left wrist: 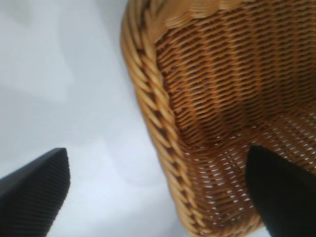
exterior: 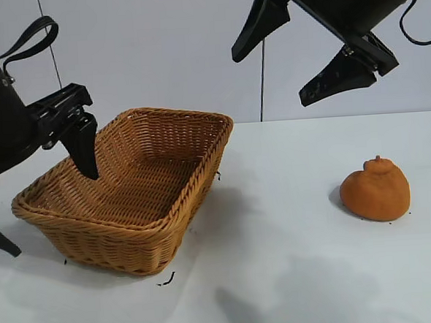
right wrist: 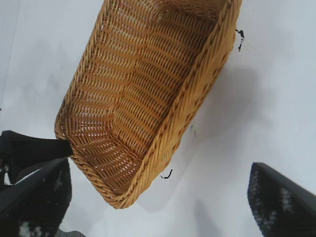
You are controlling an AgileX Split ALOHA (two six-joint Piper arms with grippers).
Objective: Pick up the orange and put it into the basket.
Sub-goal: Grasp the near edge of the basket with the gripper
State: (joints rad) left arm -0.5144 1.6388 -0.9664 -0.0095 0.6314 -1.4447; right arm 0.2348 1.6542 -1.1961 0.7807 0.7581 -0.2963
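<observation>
Exterior, my left gripper (exterior: 45, 194): spread wide over the basket's near-left corner, one finger inside the rim, the other outside low at the view's edge; nothing is held.
Exterior, my right gripper (exterior: 297, 58): high above the white table (exterior: 281, 274), fingers wide apart and empty, pointing down toward the basket.
Exterior, orange (exterior: 376, 190): sitting on the table at the right, knob up, well apart from the basket and from both my grippers.
Exterior, wicker basket (exterior: 143, 232): left of centre, nothing in it but my finger.

Left wrist, my fingers (left wrist: 279, 190): one over the basket's (left wrist: 163, 113) woven floor, the other over bare table, braided rim between them (straddling, not clamping).

Right wrist, my fingertips (right wrist: 284, 202): far apart at the picture's edges, gripping nothing.
Right wrist, basket (right wrist: 192, 103): lies below me; my left gripper's finger (right wrist: 37, 148) is at one corner.
</observation>
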